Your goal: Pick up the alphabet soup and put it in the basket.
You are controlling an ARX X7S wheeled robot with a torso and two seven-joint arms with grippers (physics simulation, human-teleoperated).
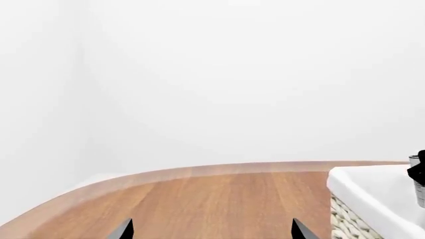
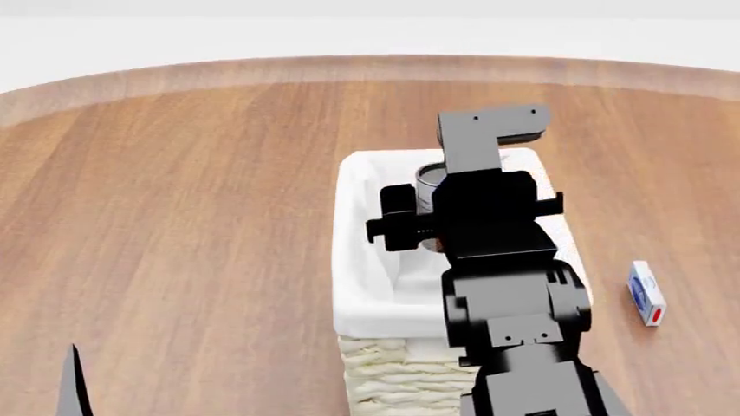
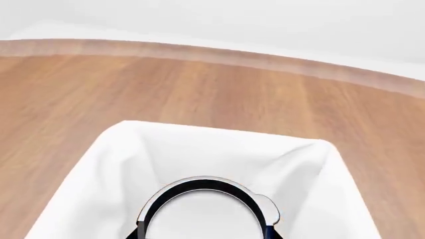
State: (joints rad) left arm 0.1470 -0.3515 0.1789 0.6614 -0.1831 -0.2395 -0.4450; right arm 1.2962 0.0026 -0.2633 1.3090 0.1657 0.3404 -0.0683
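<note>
The alphabet soup [image 3: 202, 216] shows its whitish top ringed by a dark blue edge, directly over the open mouth of the basket [image 3: 113, 154]. My right gripper [image 3: 202, 233] is shut on it, one dark finger against each side. In the head view the right arm hangs over the cream basket [image 2: 356, 260] and hides most of the can [image 2: 429, 178]; only a grey sliver shows. My left gripper [image 1: 212, 231] is open and holds nothing, low over bare wood to the left of the basket [image 1: 362, 184].
A small white, blue and red box [image 2: 646, 293] lies on the wooden table [image 2: 173, 217] to the right of the basket. The table's curved far edge [image 2: 347, 68] meets a white wall.
</note>
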